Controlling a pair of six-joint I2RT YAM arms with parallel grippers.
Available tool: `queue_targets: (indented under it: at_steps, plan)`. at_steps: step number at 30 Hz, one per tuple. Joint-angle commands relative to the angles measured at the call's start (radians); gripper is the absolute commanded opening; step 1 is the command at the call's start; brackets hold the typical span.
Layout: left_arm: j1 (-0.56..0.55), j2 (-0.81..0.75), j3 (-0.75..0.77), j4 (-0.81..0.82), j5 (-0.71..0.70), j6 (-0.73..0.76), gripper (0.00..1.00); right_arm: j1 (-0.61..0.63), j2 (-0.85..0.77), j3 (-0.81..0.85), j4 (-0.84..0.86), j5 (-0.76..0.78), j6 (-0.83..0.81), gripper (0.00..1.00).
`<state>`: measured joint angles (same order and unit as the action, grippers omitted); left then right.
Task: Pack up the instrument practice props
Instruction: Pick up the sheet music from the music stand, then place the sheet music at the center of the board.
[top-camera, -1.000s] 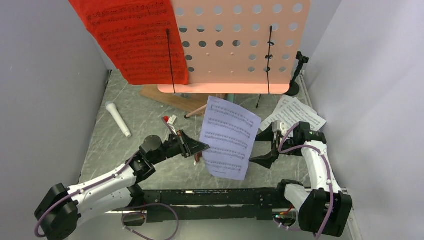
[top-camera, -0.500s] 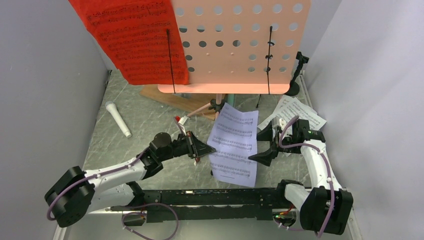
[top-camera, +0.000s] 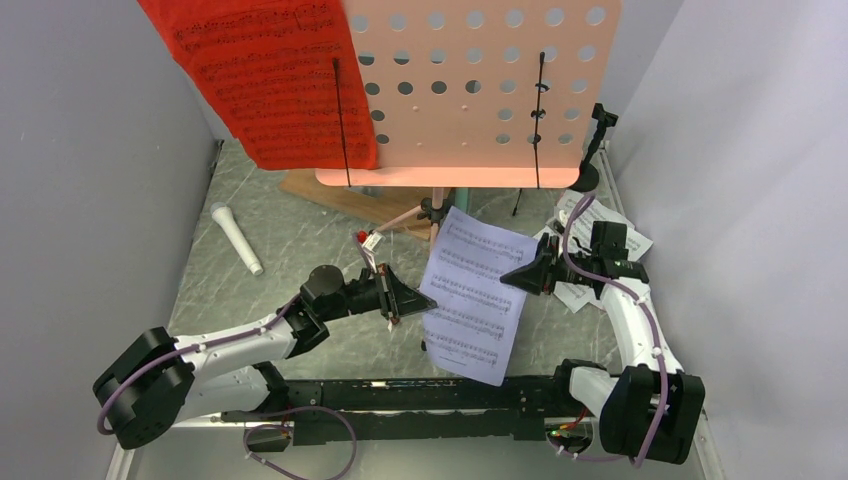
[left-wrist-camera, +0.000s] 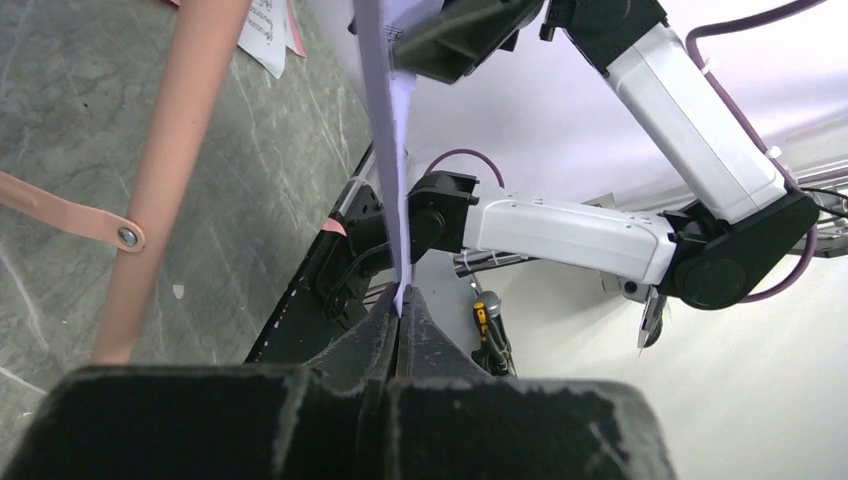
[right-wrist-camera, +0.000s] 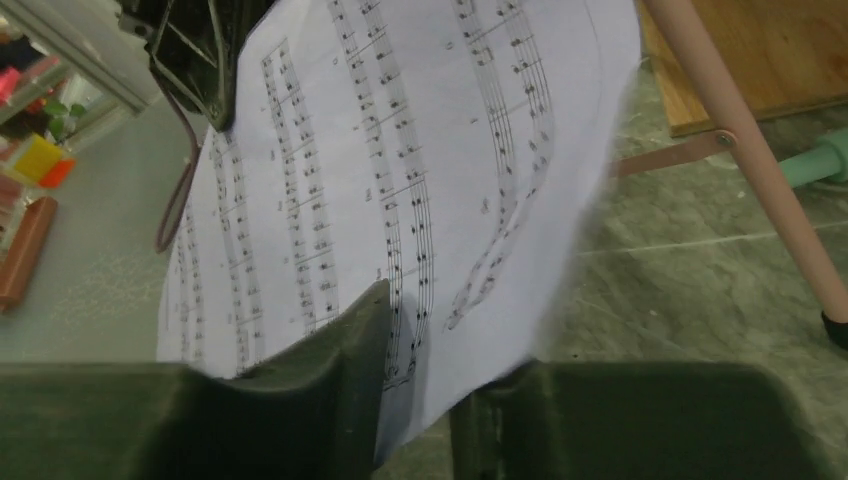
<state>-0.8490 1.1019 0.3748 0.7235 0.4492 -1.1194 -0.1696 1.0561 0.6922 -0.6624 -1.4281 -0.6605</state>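
Note:
A white sheet-music page (top-camera: 475, 300) hangs upright over the table, and my left gripper (top-camera: 428, 303) is shut on its left edge. The left wrist view shows that page (left-wrist-camera: 385, 120) edge-on, pinched at the fingertips of the left gripper (left-wrist-camera: 400, 312). My right gripper (top-camera: 512, 275) is at the page's right edge. In the right wrist view the page (right-wrist-camera: 400, 150) passes between the narrowed jaws of the right gripper (right-wrist-camera: 430, 345), and a gap still shows. The pink music desk (top-camera: 480, 90) stands at the back and carries a red page (top-camera: 265, 80). A white microphone (top-camera: 237, 238) lies at the left.
A black mic mount (top-camera: 598, 135) stands at the back right. More white pages (top-camera: 572, 294) lie under the right arm. A brown wooden piece (top-camera: 330, 195) sits under the desk. Pink tripod legs (left-wrist-camera: 170, 170) cross the floor, with a mint microphone (right-wrist-camera: 815, 165) beyond one of them.
My right gripper has moved a little toward the back at the page's right edge, and its jaws have narrowed from wide open. The left gripper has carried the page slightly right and tilted it.

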Motion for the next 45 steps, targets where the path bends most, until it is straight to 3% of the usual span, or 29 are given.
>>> queue_targets:
  at_steps: [1, 2, 4, 7, 10, 13, 16, 21, 29, 31, 35, 40, 42, 45]
  plan:
    - [-0.007, -0.013, 0.028, 0.061, 0.034, 0.027, 0.00, -0.004, -0.025, -0.018, 0.213, 0.025, 0.251, 0.07]
    - [-0.007, -0.011, 0.028, 0.055, 0.033, 0.030, 0.00, -0.005, -0.022, -0.009, 0.195, 0.021, 0.244, 0.00]
    - [-0.007, -0.013, 0.031, 0.027, 0.026, 0.038, 0.06, -0.012, -0.017, 0.016, 0.141, 0.019, 0.198, 0.00]
    - [-0.007, -0.054, 0.039, -0.066, -0.003, 0.066, 0.32, -0.067, -0.020, 0.052, 0.095, 0.063, 0.182, 0.00]
    - [-0.006, -0.144, 0.060, -0.267, -0.076, 0.120, 0.62, -0.164, -0.028, 0.075, 0.082, 0.178, 0.190, 0.00]
    - [-0.006, -0.261, 0.098, -0.536, -0.185, 0.190, 0.76, -0.240, -0.053, 0.078, 0.112, 0.377, 0.238, 0.00]
    - [-0.007, -0.372, 0.128, -0.731, -0.274, 0.242, 0.81, -0.274, -0.093, 0.028, 0.279, 0.660, 0.361, 0.00]
    - [-0.007, -0.514, 0.155, -0.925, -0.359, 0.289, 0.84, -0.274, -0.068, 0.007, 0.481, 1.034, 0.427, 0.00]
    - [-0.006, -0.645, 0.171, -1.069, -0.420, 0.312, 0.85, -0.272, 0.209, 0.090, 0.717, 1.320, 0.392, 0.03]
    - [-0.007, -0.665, 0.183, -1.101, -0.439, 0.322, 0.85, -0.273, 0.286, 0.123, 0.737, 1.386, 0.390, 0.12]
    - [-0.006, -0.702, 0.229, -1.181, -0.462, 0.351, 0.86, -0.273, 0.358, 0.187, 0.727, 1.550, 0.437, 0.64]
    - [-0.007, -0.750, 0.308, -1.305, -0.540, 0.406, 0.87, -0.269, 0.217, 0.187, 0.613, 1.367, 0.514, 0.83]
    - [-0.006, -0.767, 0.337, -1.343, -0.570, 0.432, 0.88, -0.270, 0.165, 0.209, 0.511, 1.228, 0.547, 0.84]
    - [-0.006, -0.794, 0.379, -1.384, -0.614, 0.480, 0.89, -0.272, 0.101, 0.219, 0.331, 0.900, 0.512, 0.86]
